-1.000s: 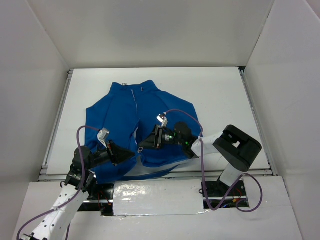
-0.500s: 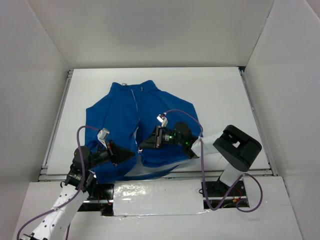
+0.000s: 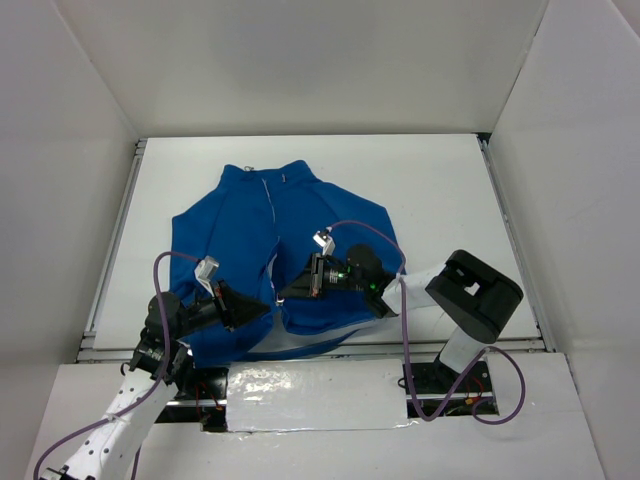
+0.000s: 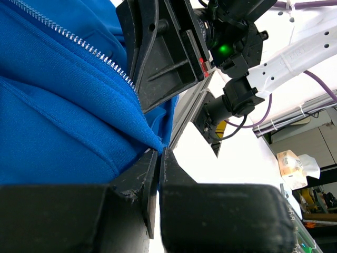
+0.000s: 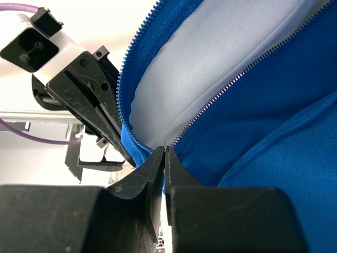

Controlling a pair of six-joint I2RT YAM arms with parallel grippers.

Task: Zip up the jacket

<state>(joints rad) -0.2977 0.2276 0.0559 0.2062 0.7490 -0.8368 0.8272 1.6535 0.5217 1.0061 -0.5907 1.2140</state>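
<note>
The royal-blue jacket (image 3: pixel 240 230) lies flat on the white table, collar at the far side, its silver zipper (image 3: pixel 270 210) running down the middle. The front gapes near the hem and shows pale lining (image 5: pixel 210 63). My left gripper (image 3: pixel 262 308) is shut on the lower corner of the left front panel (image 4: pixel 52 121), seen close at the left gripper (image 4: pixel 159 150). My right gripper (image 3: pixel 283 292) faces it a short way off. In the right wrist view the right gripper (image 5: pixel 165 147) is shut on a small metal zipper pull at the foot of the zipper teeth (image 5: pixel 231 84).
A metal rail (image 3: pixel 320 345) runs along the table's near edge just behind the hem. Purple cables (image 3: pixel 370 230) loop over the jacket's right side. White walls box in the table. A tissue box (image 4: pixel 297 163) stands off the table.
My right gripper's jaws have closed onto the zipper pull. Neither arm nor the jacket has shifted noticeably.
</note>
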